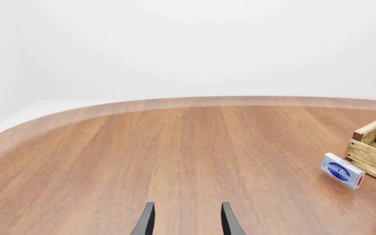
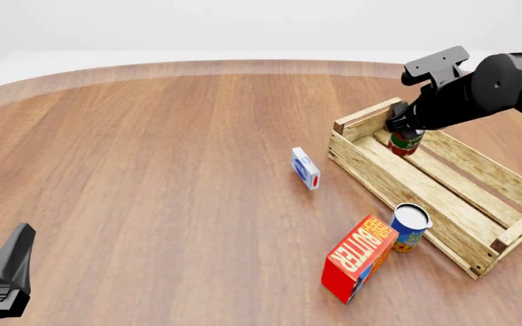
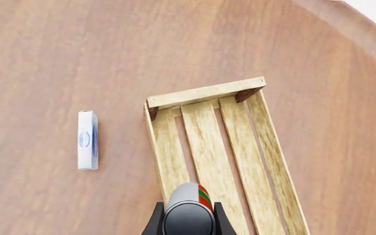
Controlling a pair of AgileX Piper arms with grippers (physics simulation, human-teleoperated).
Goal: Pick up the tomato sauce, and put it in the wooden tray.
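The right gripper point(image 2: 405, 132) clasps the small red-labelled tomato sauce can point(image 2: 405, 142) upright, directly above the far end of the pale slatted wooden tray point(image 2: 442, 204). Only a straight lowering seems needed. The left gripper point(image 1: 186, 220) idles agape, far left.

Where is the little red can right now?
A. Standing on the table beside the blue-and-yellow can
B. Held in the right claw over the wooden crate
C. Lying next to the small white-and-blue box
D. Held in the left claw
B: the right claw is closed around the red can above the far end of the wooden crate; the right wrist view shows the can between the fingers with crate slats beneath.
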